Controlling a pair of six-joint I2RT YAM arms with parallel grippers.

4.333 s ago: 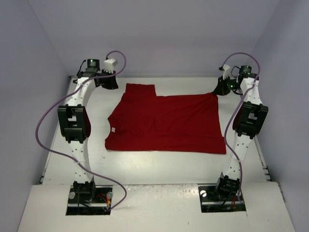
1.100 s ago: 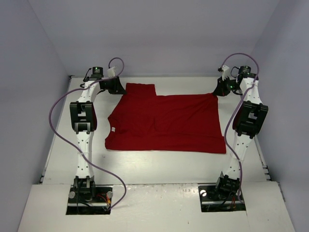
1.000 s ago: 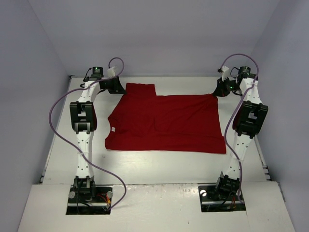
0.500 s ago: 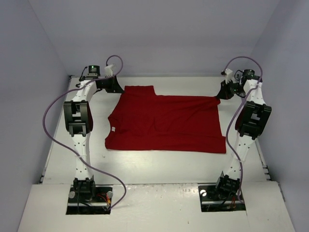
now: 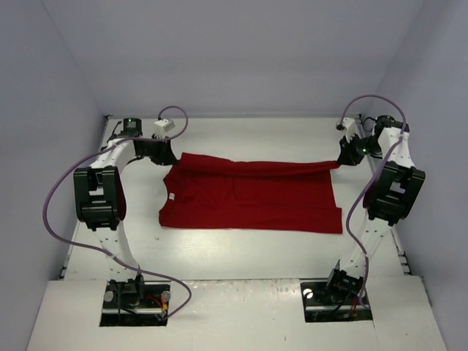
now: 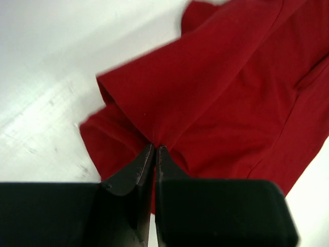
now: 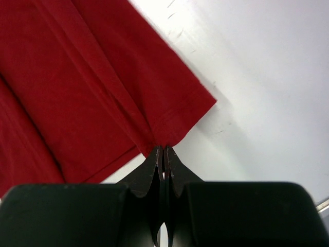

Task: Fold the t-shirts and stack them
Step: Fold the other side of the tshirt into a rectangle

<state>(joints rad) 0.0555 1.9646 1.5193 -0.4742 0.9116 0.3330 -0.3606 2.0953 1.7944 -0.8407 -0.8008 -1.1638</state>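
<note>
A plain dark red t-shirt [image 5: 252,194] lies spread on the white table, its far edge lifted off the surface. My left gripper [image 5: 170,156] is shut on the far left corner of the t-shirt [image 6: 205,92]; the black fingers [image 6: 139,172] pinch the cloth. My right gripper [image 5: 342,160] is shut on the far right corner of the t-shirt [image 7: 87,77]; its fingers [image 7: 177,172] meet on the hem. The raised far edge stretches between the two grippers, and the near half of the shirt rests flat.
The white table [image 5: 241,248] is walled by pale lilac panels at the back and sides. Purple cables loop from both arms [image 5: 95,194]. The arm bases sit at the near edge. Bare table shows in the wrist views [image 7: 267,67].
Both grippers closed on the shirt's far corners and pulled them up and toward the near side. The far edge has lifted and begun folding over the shirt.
</note>
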